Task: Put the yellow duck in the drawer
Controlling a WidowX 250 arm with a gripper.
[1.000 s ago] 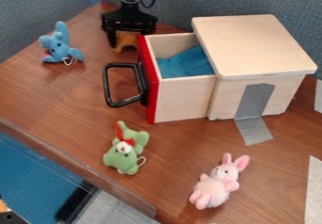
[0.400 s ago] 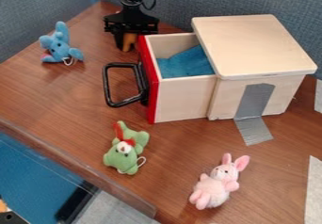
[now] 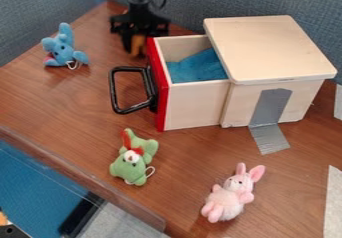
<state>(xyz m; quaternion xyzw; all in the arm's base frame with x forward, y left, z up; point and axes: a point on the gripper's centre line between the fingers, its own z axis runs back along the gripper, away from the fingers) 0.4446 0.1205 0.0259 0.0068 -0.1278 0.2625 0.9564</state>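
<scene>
The black gripper (image 3: 138,34) hangs low at the top of the view, just left of the drawer's back left corner. At it, partly hidden, is an orange-yellow thing (image 3: 137,46), perhaps the duck; its full shape cannot be made out. The drawer (image 3: 197,104) is pulled out of the wooden box, open at the top, with its red front and black handle (image 3: 114,89) facing left. Blue cloth (image 3: 200,66) lies inside the drawer.
A blue plush toy (image 3: 63,49) lies at the upper left. Below the drawer are a green plush toy (image 3: 135,162) and a pink rabbit (image 3: 229,197). The box's pale lid (image 3: 267,47) covers the right part, and grey tape (image 3: 271,107) runs down its side.
The gripper has shifted slightly right and turned a little. The orange-yellow thing shows narrower at it than one second ago. The drawer and the other toys stay where they were.
</scene>
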